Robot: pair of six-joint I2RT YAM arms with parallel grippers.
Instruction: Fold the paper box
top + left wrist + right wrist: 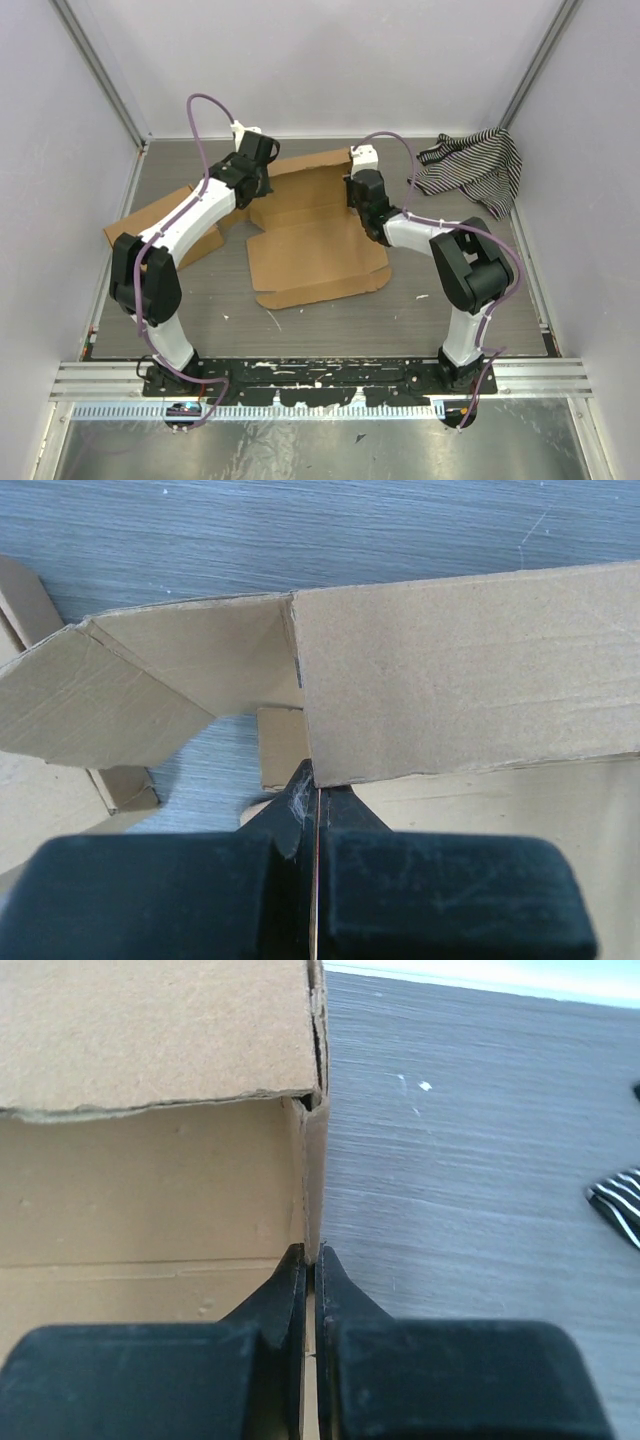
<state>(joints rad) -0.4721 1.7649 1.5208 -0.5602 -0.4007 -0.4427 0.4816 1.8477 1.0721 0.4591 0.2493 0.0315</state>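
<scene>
The paper box (312,245) lies partly unfolded in the middle of the grey table, its back wall raised. My left gripper (250,188) is at the box's back left corner. In the left wrist view it (316,792) is shut on the lower edge of the upright wall (470,670), and a side flap (190,660) bends off to the left. My right gripper (358,198) is at the back right corner. In the right wrist view it (312,1258) is shut on the thin edge of a side wall (313,1180), beside the raised panel (150,1030).
A black-and-white striped cloth (475,165) lies at the back right, and its edge shows in the right wrist view (620,1205). More brown cardboard (150,215) lies under my left arm at the left. Metal frame rails and white walls enclose the table.
</scene>
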